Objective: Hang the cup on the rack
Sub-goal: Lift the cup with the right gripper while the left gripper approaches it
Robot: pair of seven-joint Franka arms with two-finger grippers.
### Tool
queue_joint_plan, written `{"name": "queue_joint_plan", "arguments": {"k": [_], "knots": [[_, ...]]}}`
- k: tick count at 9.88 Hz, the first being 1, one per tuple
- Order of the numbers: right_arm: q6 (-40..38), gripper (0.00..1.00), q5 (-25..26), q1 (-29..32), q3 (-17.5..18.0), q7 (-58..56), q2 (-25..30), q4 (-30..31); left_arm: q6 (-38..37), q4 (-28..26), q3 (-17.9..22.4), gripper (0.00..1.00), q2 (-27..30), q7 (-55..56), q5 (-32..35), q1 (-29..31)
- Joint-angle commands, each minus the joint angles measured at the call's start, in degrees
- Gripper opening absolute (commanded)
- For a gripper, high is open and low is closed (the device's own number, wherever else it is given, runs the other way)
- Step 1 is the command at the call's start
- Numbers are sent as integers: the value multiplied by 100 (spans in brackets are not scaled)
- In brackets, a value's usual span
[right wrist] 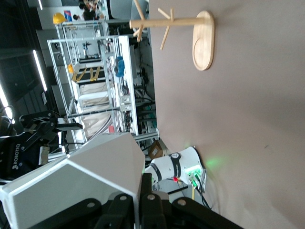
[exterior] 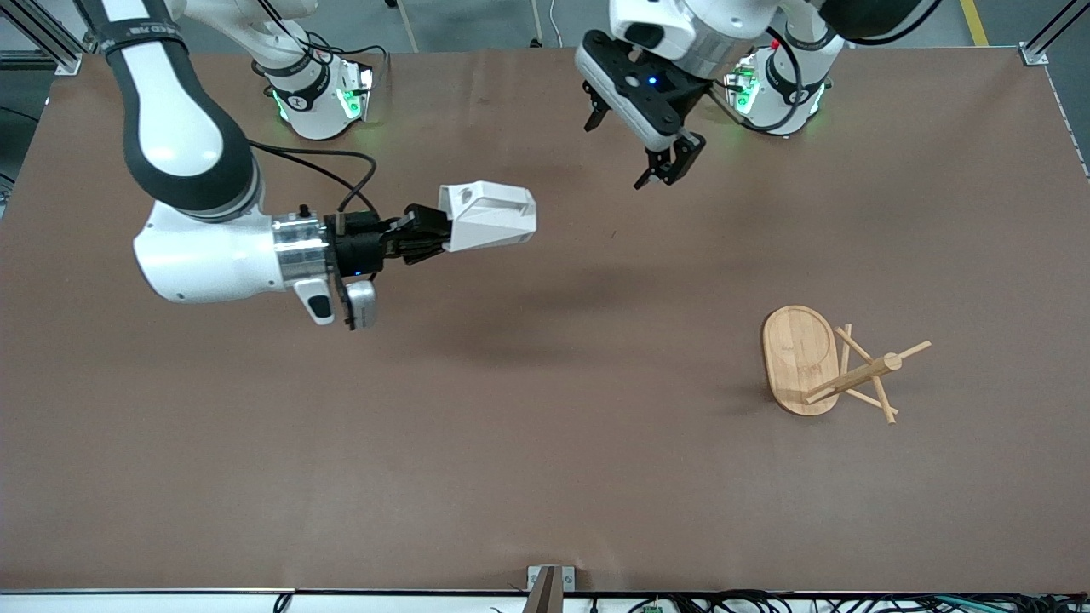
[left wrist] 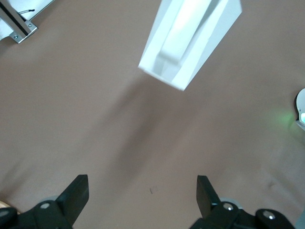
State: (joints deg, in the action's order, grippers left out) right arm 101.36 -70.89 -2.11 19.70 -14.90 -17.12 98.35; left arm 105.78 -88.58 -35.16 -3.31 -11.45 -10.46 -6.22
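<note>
The white faceted cup (exterior: 487,217) hangs in the air over the middle of the table, lying sideways, with my right gripper (exterior: 433,233) shut on its wall. In the right wrist view the cup (right wrist: 81,186) fills the space beside the gripper (right wrist: 142,187), whose fingers pinch one thin wall. The bamboo rack (exterior: 851,375) stands upright on its oval base (exterior: 796,353) toward the left arm's end, nearer the front camera; it also shows as the rack (right wrist: 164,21). My left gripper (exterior: 634,146) moves open above the table by its base, looking down at the cup (left wrist: 190,38); nothing lies between its fingers (left wrist: 76,195).
The brown table (exterior: 545,443) carries nothing besides the rack. Both robot bases (exterior: 319,98) stand along the edge away from the front camera. A metal bracket (exterior: 549,579) sits at the table's near edge.
</note>
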Motion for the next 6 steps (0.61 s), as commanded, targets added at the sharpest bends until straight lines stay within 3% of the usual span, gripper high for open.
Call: {"name": "queue_joint_plan", "arguments": {"k": [1,6], "knots": [[-46,1,-153,0,305,84,-141,-88,144,-54,-26,100,-117,-112,524,-308],[-28,1,-127,-106,578,356,-142,-88,531,-63,-61,100,-406,-278,659,-415]]}}
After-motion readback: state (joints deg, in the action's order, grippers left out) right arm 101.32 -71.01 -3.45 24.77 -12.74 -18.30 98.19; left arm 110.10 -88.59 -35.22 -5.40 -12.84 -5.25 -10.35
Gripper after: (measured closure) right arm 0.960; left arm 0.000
